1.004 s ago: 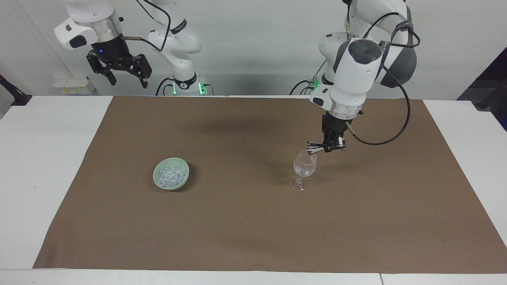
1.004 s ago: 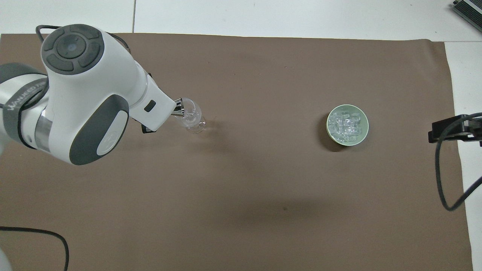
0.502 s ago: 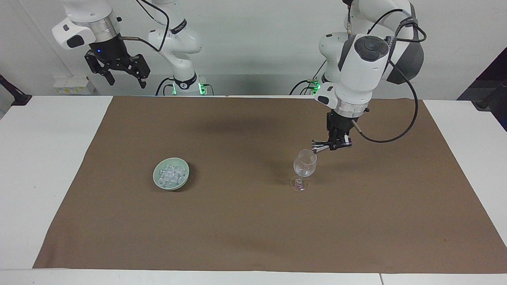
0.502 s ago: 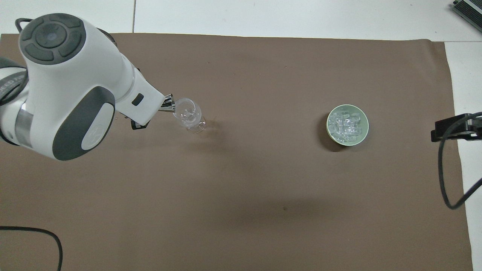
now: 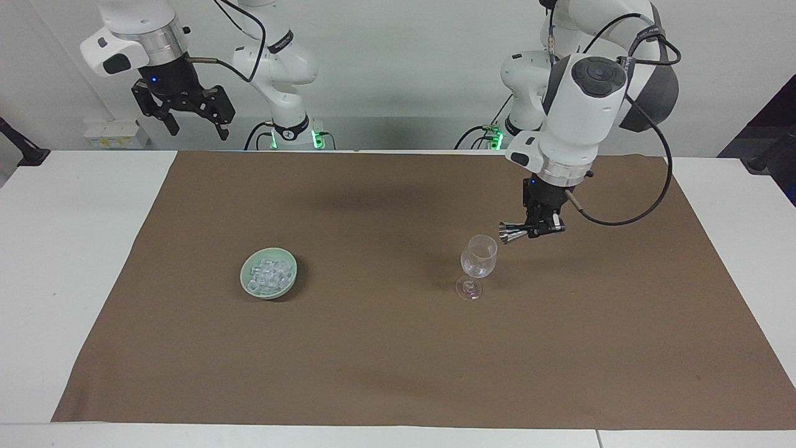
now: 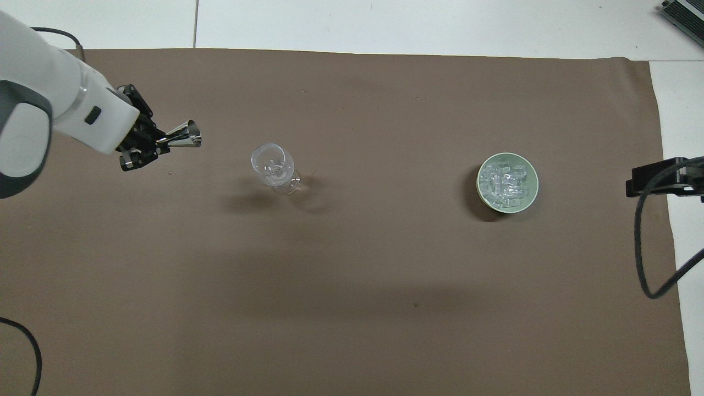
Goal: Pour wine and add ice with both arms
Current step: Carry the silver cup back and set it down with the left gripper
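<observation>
A clear stemmed glass (image 5: 479,256) (image 6: 272,164) stands upright on the brown mat. What it holds looks clear; I can make out no wine. My left gripper (image 5: 540,227) (image 6: 146,148) is shut on a small metal jigger (image 5: 513,233) (image 6: 184,136). The jigger lies on its side in the air, beside the glass toward the left arm's end, its mouth facing the glass. A pale green bowl (image 5: 244,274) (image 6: 532,192) full of ice (image 5: 269,272) (image 6: 507,180) sits toward the right arm's end. My right gripper (image 5: 194,121) hangs open and high, holding nothing.
The brown mat (image 5: 398,361) covers most of the white table (image 5: 74,261). A black cable (image 6: 649,264) loops down at the right arm's end in the overhead view. Another cable (image 6: 27,352) curls at the left arm's near corner.
The left gripper has pulled the jigger away from the glass's rim toward the left arm's end and a little upward. The right gripper has barely moved. Glass and bowl stay put.
</observation>
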